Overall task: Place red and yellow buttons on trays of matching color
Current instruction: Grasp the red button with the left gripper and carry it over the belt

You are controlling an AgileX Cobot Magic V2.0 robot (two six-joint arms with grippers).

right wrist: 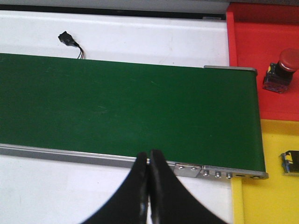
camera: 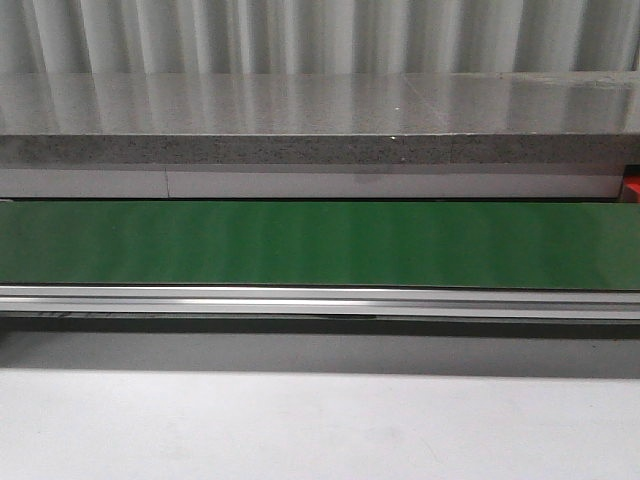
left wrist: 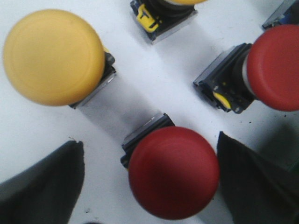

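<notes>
Left gripper (left wrist: 148, 186) jaws open, straddling a red button (left wrist: 174, 172). Right gripper (right wrist: 149, 186) jaws closed, empty, at conveyor belt (right wrist: 126, 112) edge.

Looking straight ahead, I see a long green conveyor belt (camera: 320, 243) running across the whole width of my view, level and bare. Along its near edge lies a silver metal rail (camera: 320, 301), with a dark gap beneath it. Closer to me spreads the pale grey surface (camera: 320, 425). Behind the belt runs a white strip, and above that a speckled grey stone ledge (camera: 320, 120) with a shiny top that mirrors the corrugated metal wall (camera: 320, 35) at the back. At the far right edge, just above the belt, a small red patch (camera: 633, 187) peeks in; I cannot tell what it is.
</notes>
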